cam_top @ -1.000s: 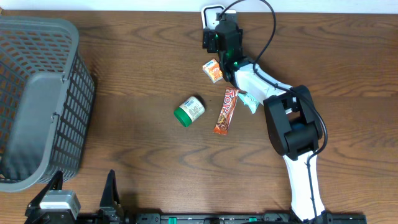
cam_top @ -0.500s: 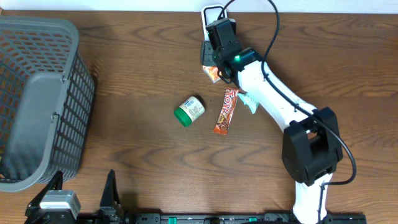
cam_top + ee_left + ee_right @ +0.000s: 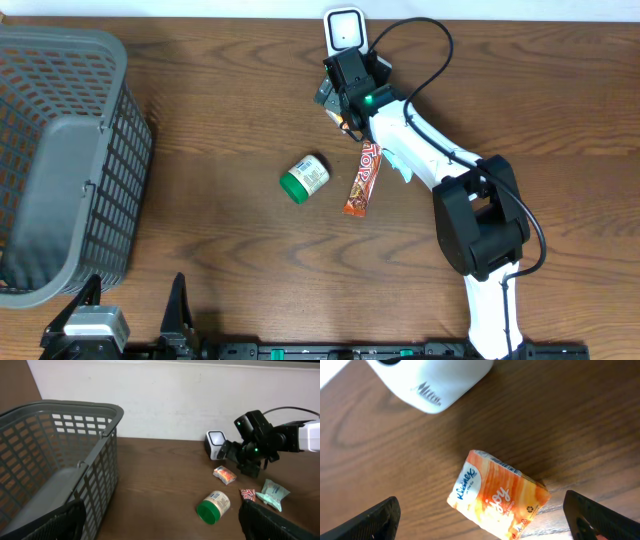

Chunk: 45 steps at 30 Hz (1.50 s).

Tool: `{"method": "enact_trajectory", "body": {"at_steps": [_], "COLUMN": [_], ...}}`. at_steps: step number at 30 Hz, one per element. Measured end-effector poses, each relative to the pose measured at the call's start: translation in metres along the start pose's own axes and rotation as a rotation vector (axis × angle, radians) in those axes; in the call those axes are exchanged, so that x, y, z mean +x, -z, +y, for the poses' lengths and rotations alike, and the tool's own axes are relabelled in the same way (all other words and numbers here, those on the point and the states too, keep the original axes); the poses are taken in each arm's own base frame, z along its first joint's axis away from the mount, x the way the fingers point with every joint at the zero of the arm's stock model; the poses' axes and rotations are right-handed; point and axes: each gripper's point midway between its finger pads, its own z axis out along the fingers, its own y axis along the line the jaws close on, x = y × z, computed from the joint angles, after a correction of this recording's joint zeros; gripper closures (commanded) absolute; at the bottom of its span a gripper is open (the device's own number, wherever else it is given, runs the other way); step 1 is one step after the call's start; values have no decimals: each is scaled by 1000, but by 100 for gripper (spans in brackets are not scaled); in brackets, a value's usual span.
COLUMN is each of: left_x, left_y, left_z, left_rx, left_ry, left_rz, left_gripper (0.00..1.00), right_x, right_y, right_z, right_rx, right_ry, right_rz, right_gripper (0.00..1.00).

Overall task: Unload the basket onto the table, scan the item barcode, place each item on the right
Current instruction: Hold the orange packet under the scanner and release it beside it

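Brown wooden table (image 3: 220,90), white wall along the far edge. Item 1: orange tissue pack (image 3: 497,497), lying flat on the table at the far centre, just near of the scanner (image 3: 343,28), printed side up. Item 2: white scanner, standing at the far edge, apart from the pack. Item 3: right gripper (image 3: 485,519), poised directly above the tissue pack, jaws spread wide to either side of it and holding nothing; its fingers (image 3: 370,520) do not touch the pack. Item 4: left gripper (image 3: 165,520), at the near left, jaws spread wide, empty. Item 5: grey basket (image 3: 135,150), far left. Item 6: green-lidded jar (image 3: 305,178), on its side, centre. Item 7: chocolate bar (image 3: 363,180), just right of the jar. Item 8: teal packet (image 3: 400,165), right of the bar, partly under the right arm.
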Motion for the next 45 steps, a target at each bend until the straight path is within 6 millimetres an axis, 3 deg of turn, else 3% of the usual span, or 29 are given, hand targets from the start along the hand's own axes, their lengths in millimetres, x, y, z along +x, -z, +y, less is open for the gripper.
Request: {"method": "enact_trajectory", "body": {"at_steps": [13,23,26,28,30,39,41,45], "left_x": [0,0,0,0,0,0,0,0], "left_y": [0,0,0,0,0,0,0,0], "left_z": [0,0,0,0,0,0,0,0], "left_rx": [0,0,0,0,0,0,0,0], "left_ry": [0,0,0,0,0,0,0,0], "left_rz": [0,0,0,0,0,0,0,0], "left_gripper": [2,2,2,2,2,2,2,2], "right_x": [25,40,40,41,42,44,47,48], "right_y": [-6,-31,-32,-32,-33,-32,-32,-27], "right_z": [12,-7,-7,-8,-10,-15,-19,-30], "right_rx": [-4,60,60,64,71,93,111,159], "right_ry": [-99,-164,-170,-178,-190,-184,-175,-149], "right_rz": [-5,3,4,8,11,18,27,56], "right_gripper": [1,2,16,33,44,58,65,88]}}
